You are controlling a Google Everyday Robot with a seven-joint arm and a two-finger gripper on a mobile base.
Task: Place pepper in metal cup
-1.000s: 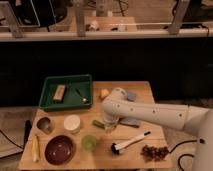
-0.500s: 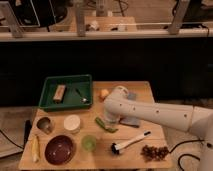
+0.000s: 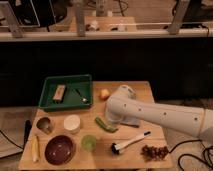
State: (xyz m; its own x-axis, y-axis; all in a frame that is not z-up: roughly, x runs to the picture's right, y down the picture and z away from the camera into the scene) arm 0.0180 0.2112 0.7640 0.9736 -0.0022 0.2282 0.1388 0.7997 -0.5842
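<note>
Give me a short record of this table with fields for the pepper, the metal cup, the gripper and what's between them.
pepper: lying on the table near its middle, outside every cup
metal cup: near the table's picture-left edge, beside the white cup
gripper: low at the pepper; not holding it
between: white cup
status: pepper not yet in metal cup

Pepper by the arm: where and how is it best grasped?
Probably its slim middle, taken from above: the pepper lies flat and diagonal on the table, its narrow width suiting a pinch. The gripper is nearest its lower-right end.
</note>
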